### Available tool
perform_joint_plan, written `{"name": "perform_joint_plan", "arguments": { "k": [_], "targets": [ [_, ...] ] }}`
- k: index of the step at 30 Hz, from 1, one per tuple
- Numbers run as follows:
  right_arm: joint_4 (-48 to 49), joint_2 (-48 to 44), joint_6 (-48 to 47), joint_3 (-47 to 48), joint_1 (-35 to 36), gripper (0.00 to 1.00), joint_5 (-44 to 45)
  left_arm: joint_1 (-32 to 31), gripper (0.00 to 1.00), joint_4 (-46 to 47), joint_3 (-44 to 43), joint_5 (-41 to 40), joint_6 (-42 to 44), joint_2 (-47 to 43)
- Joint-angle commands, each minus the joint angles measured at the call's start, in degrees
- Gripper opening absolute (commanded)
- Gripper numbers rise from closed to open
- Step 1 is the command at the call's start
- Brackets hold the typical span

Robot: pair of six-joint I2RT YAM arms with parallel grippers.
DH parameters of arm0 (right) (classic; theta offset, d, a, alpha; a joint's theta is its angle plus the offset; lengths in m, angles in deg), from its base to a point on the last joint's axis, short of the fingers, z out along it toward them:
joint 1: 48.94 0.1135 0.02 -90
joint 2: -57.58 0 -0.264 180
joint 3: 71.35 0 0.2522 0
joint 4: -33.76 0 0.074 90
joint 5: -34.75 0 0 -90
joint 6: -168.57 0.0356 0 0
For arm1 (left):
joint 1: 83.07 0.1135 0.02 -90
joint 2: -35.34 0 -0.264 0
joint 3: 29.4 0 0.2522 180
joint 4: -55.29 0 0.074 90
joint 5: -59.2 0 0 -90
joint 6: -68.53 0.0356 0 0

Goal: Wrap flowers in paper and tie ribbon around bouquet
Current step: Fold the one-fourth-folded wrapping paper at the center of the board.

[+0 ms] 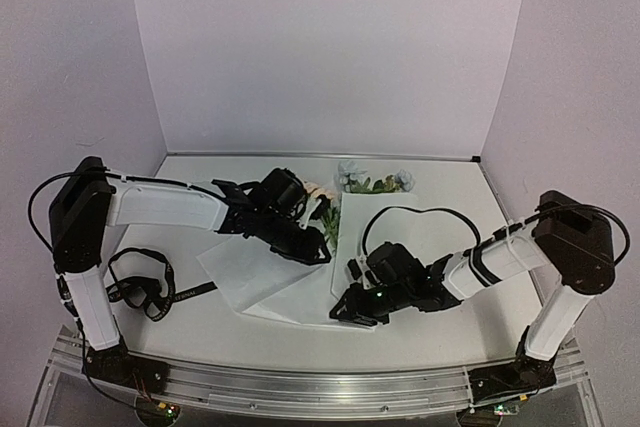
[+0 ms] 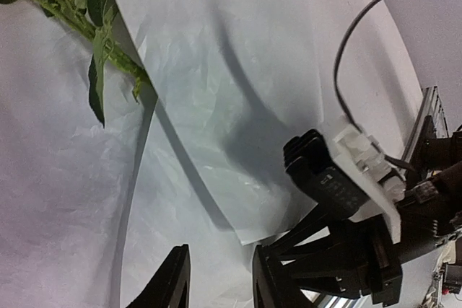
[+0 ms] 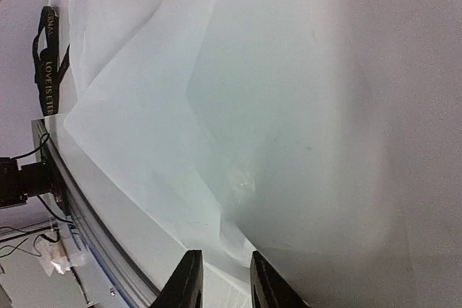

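white bench (image 1: 450,197) is carrying everything. the paper (image 1: 250,272) is lying at its middle, folded over itself. the flowers (image 1: 372,183) are lying at the paper's far edge, blooms sticking out beyond it, stems running under a fold. the left jaws are hanging over the paper near the stems, narrowly apart, gripping nothing. the right jaws are sitting low at the paper's near corner, narrowly apart and empty. the ribbon (image 1: 195,293) is lying just left of the paper.
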Motion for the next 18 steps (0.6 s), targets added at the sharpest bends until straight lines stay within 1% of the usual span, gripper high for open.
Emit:
{"name": "perform_joint_plan", "arguments": {
  "k": [1, 7, 9, 13, 18],
  "targets": [
    [4.7, -1.4, 3.7, -1.7, -1.2, 0.24, -7.2, 1.1, 0.36, 1.0, -4.3, 4.2, 3.1, 3.3],
    [5.3, -2.8, 5.4, -2.1, -2.6, 0.24, -12.3, 1.6, 0.42, 0.0, -10.3, 7.0, 5.2, 9.7],
    [5.6, -3.2, 6.0, -2.4, -2.9, 0.24, -12.9, 1.7, 0.43, 0.2, -11.3, 6.8, 5.1, 10.9],
    [5.7, -4.0, 6.4, -3.0, -3.1, 0.24, -13.5, 2.2, 0.49, 1.5, -12.4, 8.1, 4.6, 12.5],
    [5.7, -4.4, 6.7, -3.3, -3.3, 0.24, -14.2, 2.5, 0.49, 3.8, -12.6, 10.8, 3.7, 13.6]
  ]
}}
